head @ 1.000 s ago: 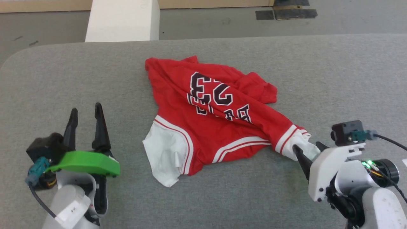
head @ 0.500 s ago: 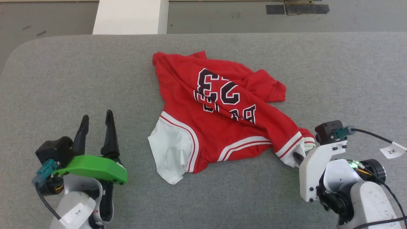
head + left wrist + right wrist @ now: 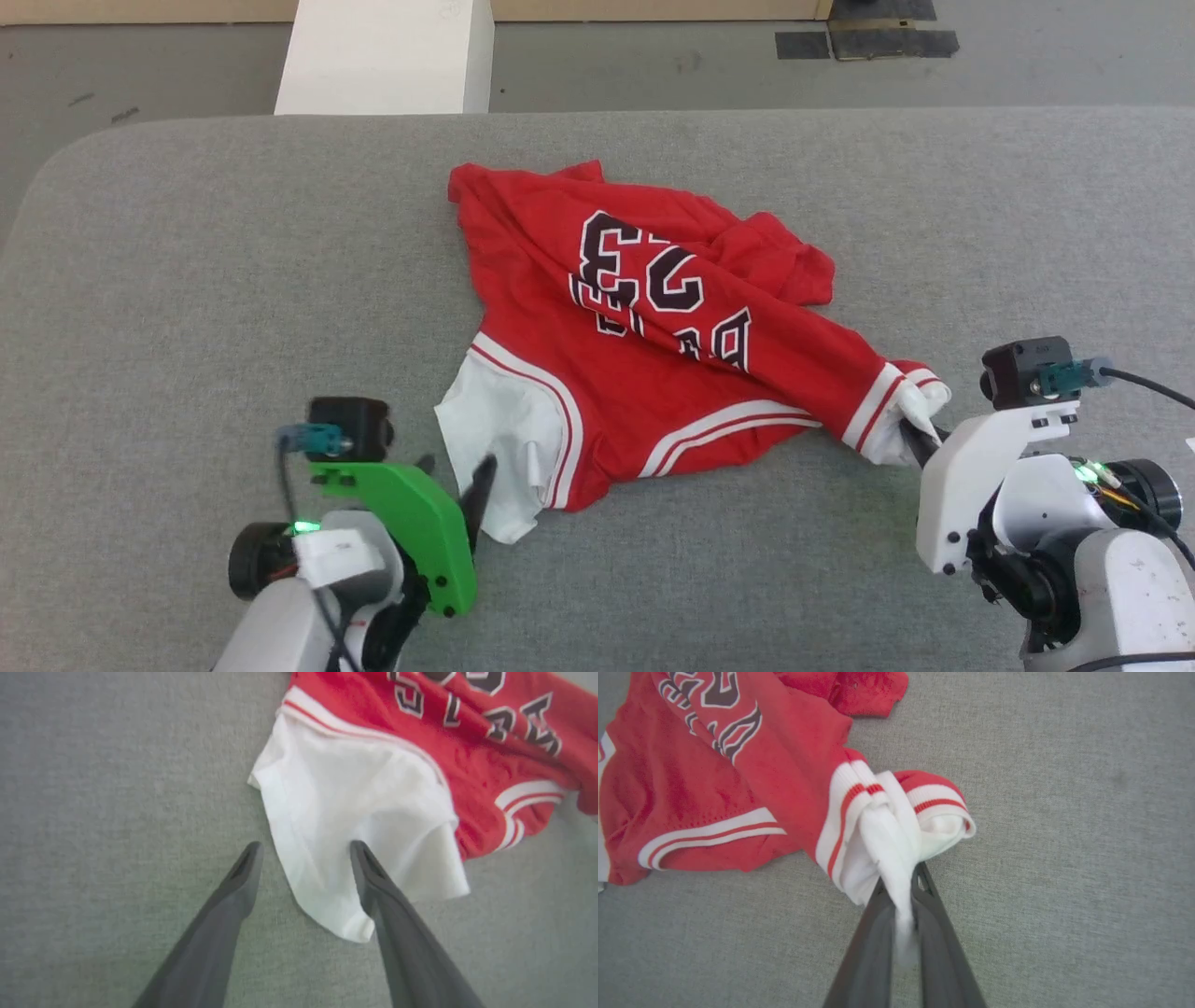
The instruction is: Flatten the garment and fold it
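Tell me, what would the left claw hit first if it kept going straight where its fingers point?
The garment's white sleeve: the left gripper's open fingers straddle its edge, though height above the cloth is unclear.

One garment (image 3: 597, 392), two hands, left hand (image 3: 306, 847) and right hand (image 3: 901, 877), one grey table (image 3: 187, 280), one white block (image 3: 383, 56)

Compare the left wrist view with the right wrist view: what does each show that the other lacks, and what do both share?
Left wrist view, not the right: the left gripper, open, its fingers either side of a flat white sleeve. Right wrist view, not the left: the right gripper shut on the other white sleeve, bunched, with its striped cuff. Both: the garment with its red body and black lettering, and the grey table.
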You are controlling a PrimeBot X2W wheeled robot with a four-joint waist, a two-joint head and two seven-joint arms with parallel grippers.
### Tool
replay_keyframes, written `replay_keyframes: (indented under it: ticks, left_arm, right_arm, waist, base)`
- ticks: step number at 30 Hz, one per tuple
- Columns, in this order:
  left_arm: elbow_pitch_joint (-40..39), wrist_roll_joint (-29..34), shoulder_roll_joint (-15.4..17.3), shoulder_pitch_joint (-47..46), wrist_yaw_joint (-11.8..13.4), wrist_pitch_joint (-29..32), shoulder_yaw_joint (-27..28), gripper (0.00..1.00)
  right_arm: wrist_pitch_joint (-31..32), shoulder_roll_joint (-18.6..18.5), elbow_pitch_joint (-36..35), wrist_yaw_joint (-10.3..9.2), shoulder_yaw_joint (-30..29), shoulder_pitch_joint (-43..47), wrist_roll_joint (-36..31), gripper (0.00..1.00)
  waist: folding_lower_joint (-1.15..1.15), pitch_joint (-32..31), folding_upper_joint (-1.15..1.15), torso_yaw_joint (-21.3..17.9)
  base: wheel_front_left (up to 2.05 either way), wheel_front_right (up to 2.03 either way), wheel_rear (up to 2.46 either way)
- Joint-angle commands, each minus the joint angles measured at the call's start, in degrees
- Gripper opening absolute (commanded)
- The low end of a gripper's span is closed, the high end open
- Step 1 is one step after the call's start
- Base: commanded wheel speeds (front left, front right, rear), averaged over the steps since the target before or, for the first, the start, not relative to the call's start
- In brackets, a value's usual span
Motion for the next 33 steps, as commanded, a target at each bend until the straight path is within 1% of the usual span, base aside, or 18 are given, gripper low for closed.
replay_keyframes:
  ticks: [1,4,9,10,11,12,15,19,21,23,25,28,30,33]
  left_arm:
    - [1.8,1.2,1.1,-1.5,0.2,1.9,-1.2,1.00]
    - [5.7,2.3,1.1,-3.6,0.0,4.5,-3.2,1.00]
    - [11.1,1.9,-0.3,-6.3,-2.5,7.2,-6.6,0.99]
    - [12.0,1.9,-0.5,-6.5,-2.8,7.2,-7.1,0.24]
    - [13.0,1.6,-0.7,-6.7,-3.2,7.2,-7.3,0.02]
    - [13.7,1.5,-0.7,-6.7,-3.6,7.1,-7.5,0.00]
    - [14.5,0.2,-1.2,-6.5,-3.9,4.9,-6.2,0.00]
    - [11.6,-4.0,-2.0,-5.3,-3.7,1.1,-1.6,0.00]
    - [8.8,-7.4,-2.6,-4.6,-3.6,-0.8,1.8,0.00]
    - [5.5,-10.7,-3.0,-4.4,-3.8,-2.5,5.3,0.00]
    - [2.1,-15.3,-4.0,-4.8,-4.5,-3.5,8.8,0.00]
    - [-2.2,-19.5,-3.8,-6.9,-5.5,-4.1,12.7,0.00]
    - [-4.3,-20.5,-3.2,-9.2,-5.6,-4.2,14.3,0.00]
    - [-6.8,-21.5,-2.8,-13.3,-5.5,-4.6,16.1,0.00]
  right_arm:
    - [0.3,0.0,-0.4,-0.09,0.0,0.6,0.2,0.00]
    - [0.2,0.0,-0.6,-0.09,0.4,0.3,0.4,0.00]
    - [-0.1,0.0,-0.5,-0.09,0.7,0.2,0.7,0.00]
    - [-0.2,0.0,-0.4,-0.09,0.8,0.2,0.7,0.00]
    - [-0.3,0.0,-0.3,-0.09,0.8,0.1,0.8,0.00]
    - [-0.3,0.0,-0.2,-0.09,0.9,0.1,0.8,0.00]
    - [-0.5,0.0,-0.1,-0.09,0.7,0.2,1.0,0.00]
    - [-1.1,0.0,-0.4,-0.09,-0.3,0.5,2.1,0.00]
    - [-1.4,0.0,-1.0,-0.09,-1.4,0.5,4.1,0.00]
    - [-1.1,0.0,-2.1,-0.09,-2.6,0.3,7.6,0.00]
    - [-0.3,0.0,-3.7,-0.09,-3.8,-0.2,12.7,0.00]
    - [1.6,0.0,-6.6,-0.09,-5.9,-2.1,21.5,0.00]
    - [3.2,0.0,-8.3,-0.09,-7.5,-4.1,26.7,0.00]
    - [5.5,0.0,-10.3,-0.09,-9.6,-7.7,32.2,0.00]
  waist:
    - [0.00,0.4,0.00,-0.1]
    - [0.00,1.0,0.00,-0.5]
    - [0.00,1.8,0.00,-1.1]
    - [0.00,1.9,0.00,-1.2]
    - [0.00,2.0,0.00,-1.4]
    - [0.00,1.9,0.00,-1.6]
    - [0.00,1.7,0.00,-1.8]
    - [0.00,0.7,0.00,-1.6]
    - [0.00,0.0,0.00,-1.3]
    - [0.00,-0.9,0.00,-0.8]
    - [0.00,-1.9,0.00,-0.3]
    - [0.00,-3.7,0.00,0.2]
    - [0.00,-5.0,0.00,0.4]
    - [0.00,-6.8,0.00,0.6]
  base:
    - [0.00,0.00,0.00]
    - [0.00,0.00,0.00]
    - [0.00,0.00,0.00]
    - [0.00,0.00,0.00]
    - [0.00,0.00,0.00]
    - [0.00,0.00,0.00]
    - [0.00,0.00,0.00]
    - [0.00,0.00,0.00]
    - [0.00,0.00,0.00]
    - [0.00,0.00,0.00]
    - [0.00,0.00,0.00]
    - [0.00,0.00,0.00]
    - [0.00,0.00,0.00]
    - [0.00,0.00,0.00]
